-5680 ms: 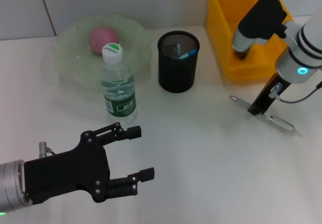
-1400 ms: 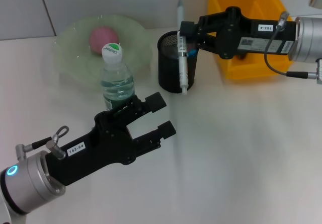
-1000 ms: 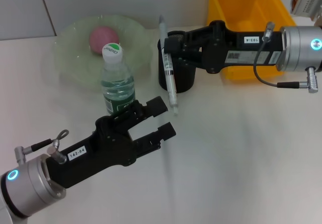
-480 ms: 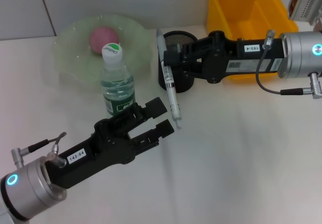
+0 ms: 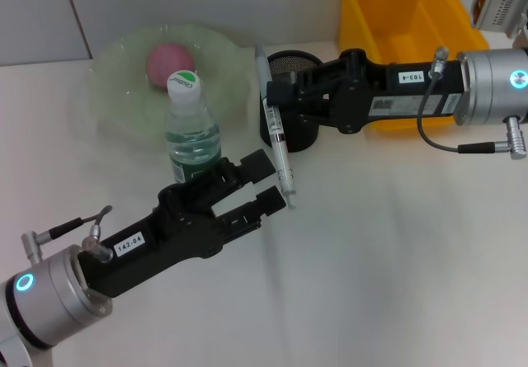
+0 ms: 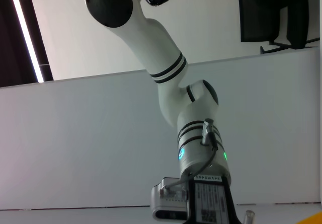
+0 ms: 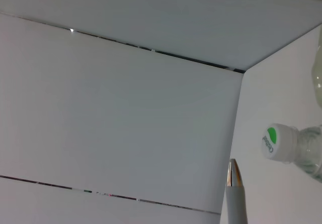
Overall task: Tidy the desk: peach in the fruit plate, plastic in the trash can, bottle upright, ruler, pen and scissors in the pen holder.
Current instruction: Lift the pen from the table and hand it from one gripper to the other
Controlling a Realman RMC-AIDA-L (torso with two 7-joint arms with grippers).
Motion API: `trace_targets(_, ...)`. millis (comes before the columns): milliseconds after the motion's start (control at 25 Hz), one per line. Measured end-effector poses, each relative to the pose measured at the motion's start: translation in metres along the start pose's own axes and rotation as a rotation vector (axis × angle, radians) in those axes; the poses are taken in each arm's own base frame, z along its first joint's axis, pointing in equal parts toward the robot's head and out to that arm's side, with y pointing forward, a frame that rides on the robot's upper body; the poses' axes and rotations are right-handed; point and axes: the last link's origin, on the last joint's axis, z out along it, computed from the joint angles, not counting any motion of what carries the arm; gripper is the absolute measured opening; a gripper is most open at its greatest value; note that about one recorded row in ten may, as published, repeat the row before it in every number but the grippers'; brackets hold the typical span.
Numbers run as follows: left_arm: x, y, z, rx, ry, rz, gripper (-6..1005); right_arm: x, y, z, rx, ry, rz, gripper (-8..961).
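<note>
My right gripper reaches in from the right, shut on a white pen that hangs nearly upright in front of the black mesh pen holder. The pen's lower end sits just off the tips of my left gripper, which is open and points up from the lower left. The bottle stands upright with its green-marked cap. A pink peach lies in the green fruit plate. The pen's metal tip shows in the right wrist view. Ruler, scissors and plastic are out of view.
The yellow trash can stands at the back right, behind my right arm. The left wrist view shows that right arm against a white wall.
My right gripper has carried the pen from beside the pen holder leftward and up. My left gripper has risen toward the pen's lower end and now nearly touches it.
</note>
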Motion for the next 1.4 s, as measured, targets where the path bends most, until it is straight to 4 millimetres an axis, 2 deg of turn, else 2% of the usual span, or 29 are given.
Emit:
trace_targets(400, 0.004, 0.002, -0.001, -0.007, 0.01, -0.008, 739, 0.001, 0.003, 0.015, 0.019, 0.061, -0.017, 136)
trace_targets(960, 0.005, 0.002, -0.001, -0.004, 0.02, -0.021, 738, 0.0, 0.005, 0.021, 0.036, 0.089, -0.023, 136)
trace_targets(1360, 0.004, 0.001, 0.001, 0.006, 0.016, -0.024, 376, -0.001, 0.007, 0.025, 0.043, 0.116, -0.026, 136)
trace_targets(1400, 0.004, 0.0, 0.001, 0.008, 0.018, -0.024, 373, -0.001, 0.009, 0.025, 0.045, 0.12, -0.034, 136)
